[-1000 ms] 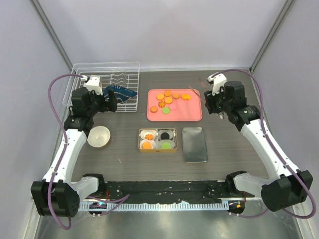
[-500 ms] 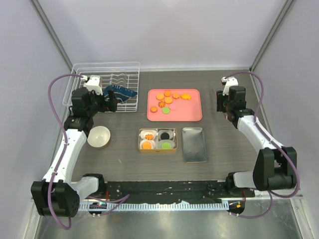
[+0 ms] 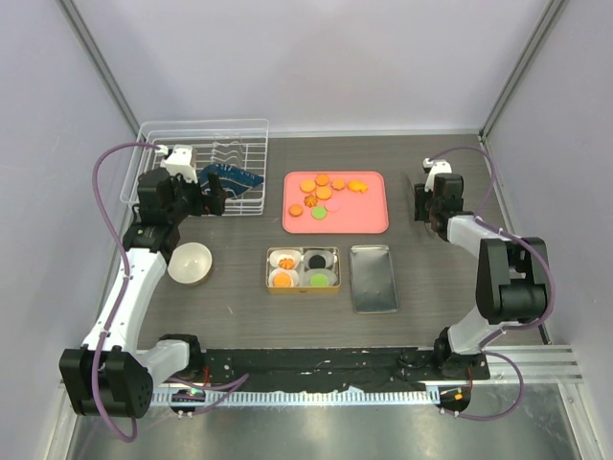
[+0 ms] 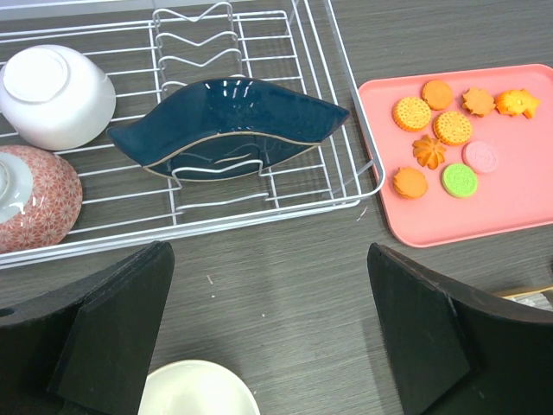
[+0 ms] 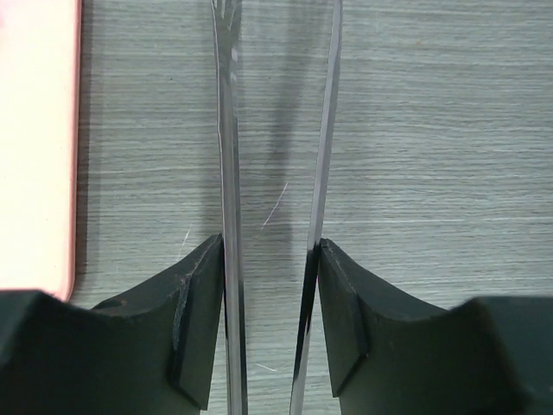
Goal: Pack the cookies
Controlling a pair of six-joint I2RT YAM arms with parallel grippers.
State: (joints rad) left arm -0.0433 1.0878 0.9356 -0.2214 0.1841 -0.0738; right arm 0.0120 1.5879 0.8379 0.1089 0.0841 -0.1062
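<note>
Cookies (image 3: 324, 193) unchanged on tray (image 3: 364, 216); right pincer (image 5: 270, 251), clenched on tongs (image 5: 226, 130), swung back to tray's 3 o'clock, so probably no pick. Left pincer (image 4: 268, 337) still open.

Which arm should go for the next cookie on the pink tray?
Right, probably. The right gripper is shut on metal tongs, close beside the pink tray holding the loose cookies. The left gripper is open and empty, over by the dish rack.
</note>
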